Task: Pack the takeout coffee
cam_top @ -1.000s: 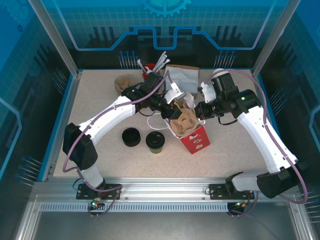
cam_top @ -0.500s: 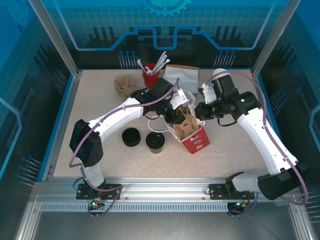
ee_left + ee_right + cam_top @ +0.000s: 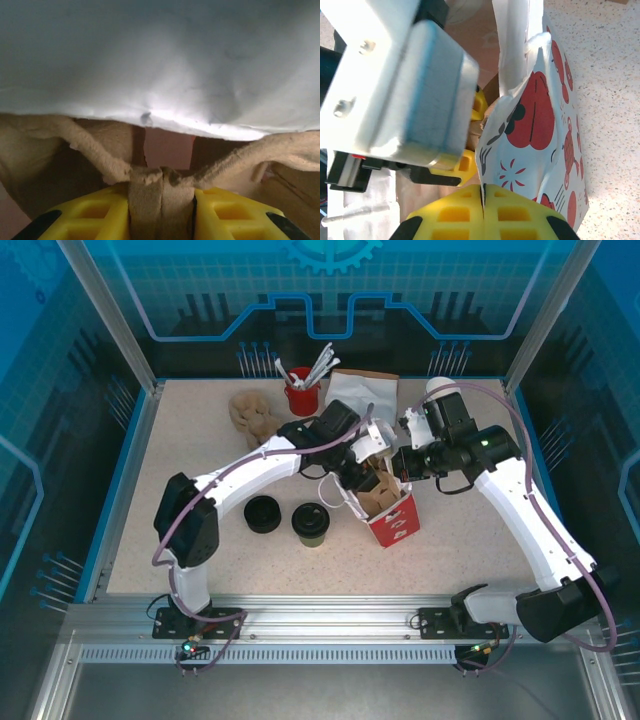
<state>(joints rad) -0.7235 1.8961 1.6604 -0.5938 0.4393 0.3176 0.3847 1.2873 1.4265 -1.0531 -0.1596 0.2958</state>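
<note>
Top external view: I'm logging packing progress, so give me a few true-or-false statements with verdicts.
1. The takeout coffee stands on the table, outside the paper bag. True.
2. The right gripper has its jaws wide open. False: they are shut on the bag's edge.
3. The left gripper grips a brown pulp carrier. True.
4. The red cup lies tipped over beside the coffee. False: it stands upright near the far edge.
</note>
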